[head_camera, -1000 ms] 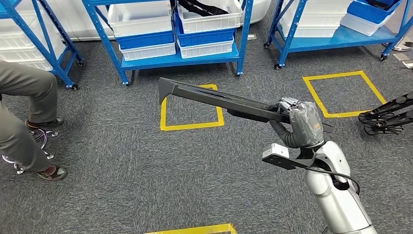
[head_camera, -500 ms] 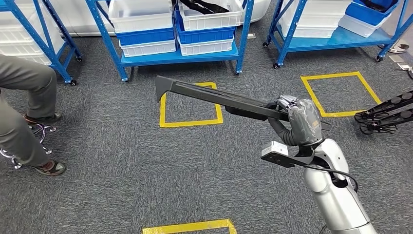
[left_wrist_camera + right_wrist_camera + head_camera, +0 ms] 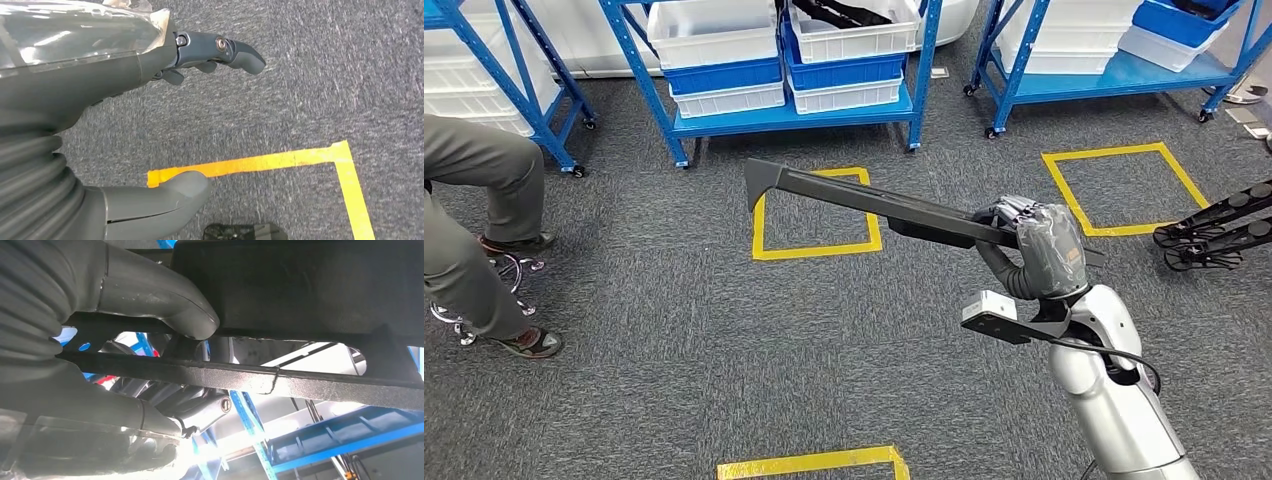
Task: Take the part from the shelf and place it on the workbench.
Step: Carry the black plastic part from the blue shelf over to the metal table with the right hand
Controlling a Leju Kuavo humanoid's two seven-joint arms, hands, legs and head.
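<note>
On shelf (image 3: 789, 118) — stacked bins (image 3: 714, 60) (white, blue)

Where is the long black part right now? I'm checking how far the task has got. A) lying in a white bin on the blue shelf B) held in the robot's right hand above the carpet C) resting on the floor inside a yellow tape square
B: the right hand grips the long black part, which sticks out over the carpet.
</note>
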